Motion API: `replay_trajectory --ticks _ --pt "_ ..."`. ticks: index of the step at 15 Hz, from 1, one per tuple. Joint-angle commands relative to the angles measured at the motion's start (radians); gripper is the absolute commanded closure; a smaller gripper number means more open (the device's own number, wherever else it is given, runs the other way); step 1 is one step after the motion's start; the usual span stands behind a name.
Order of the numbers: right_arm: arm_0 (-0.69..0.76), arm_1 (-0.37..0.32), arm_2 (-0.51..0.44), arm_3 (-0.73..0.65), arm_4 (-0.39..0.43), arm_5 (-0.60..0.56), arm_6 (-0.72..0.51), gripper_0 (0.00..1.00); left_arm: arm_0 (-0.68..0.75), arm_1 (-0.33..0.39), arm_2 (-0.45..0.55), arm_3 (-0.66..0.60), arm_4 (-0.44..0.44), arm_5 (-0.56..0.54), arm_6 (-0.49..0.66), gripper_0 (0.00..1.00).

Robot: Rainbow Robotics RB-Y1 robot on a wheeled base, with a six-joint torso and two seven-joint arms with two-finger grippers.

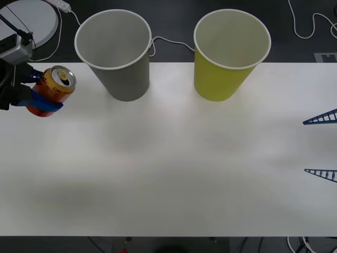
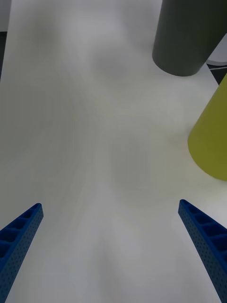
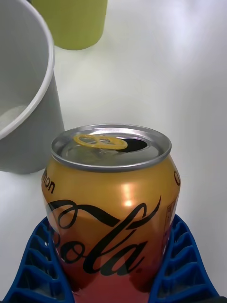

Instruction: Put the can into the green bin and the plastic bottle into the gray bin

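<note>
Blue ribbed fingers (image 3: pixel 38 265) of the left gripper (image 1: pixel 38 94) were clamped on the can (image 1: pixel 52 88), one finger pressed to each side of its lower body. In the front view the gripper sat at the far left edge of the table (image 1: pixel 168 174), holding the can up and tilted so that its top with the pull tab faced the camera. The can (image 3: pixel 111 208) was orange fading to red toward the base, with black script on its side and the mouth already open beside the tab. It hung just beside the gray bin (image 1: pixel 116 52), to that bin's left and not touching it; in the left wrist view the gray bin's (image 3: pixel 26 94) white rim and gray wall stood close by the can. The green bin (image 1: pixel 229 52) stood upright to the right of the gray one, the two near each other at the back of the table but apart. The right gripper (image 1: pixel 321 145) rested at the right edge of the table, well away from both bins, its two fingers (image 2: pixel 203 232) spread wide with nothing between them, only the bare white tabletop below.
</note>
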State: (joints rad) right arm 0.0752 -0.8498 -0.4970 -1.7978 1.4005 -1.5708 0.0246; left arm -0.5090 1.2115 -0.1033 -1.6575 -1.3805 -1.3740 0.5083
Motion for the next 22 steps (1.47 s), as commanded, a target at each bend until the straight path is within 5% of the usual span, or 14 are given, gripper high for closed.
replay_trajectory --ticks 1,4,10,16,22 --pt "0.0 0.0 0.0 0.0 0.0 0.0 0.0 0.0 -0.075 0.013 0.001 -0.054 -0.006 -0.065 0.134 1.0" --pt "0.0 0.0 0.0 0.0 0.0 0.0 0.0 0.0 -0.194 0.014 -0.038 -0.117 -0.028 -0.112 0.3 1.0" --pt "0.0 0.0 0.0 0.0 0.0 0.0 0.0 0.0 -0.605 -0.04 -0.335 -0.085 -0.025 -0.108 0.569 1.0" --pt "0.0 0.0 0.0 0.0 0.0 0.0 0.0 0.0 -0.924 -0.21 -0.599 0.074 -0.068 -0.005 0.737 1.0" --pt "0.0 0.0 0.0 0.0 0.0 0.0 0.0 0.0 -1.194 -0.486 -0.806 0.446 -0.094 0.095 0.74 1.0"
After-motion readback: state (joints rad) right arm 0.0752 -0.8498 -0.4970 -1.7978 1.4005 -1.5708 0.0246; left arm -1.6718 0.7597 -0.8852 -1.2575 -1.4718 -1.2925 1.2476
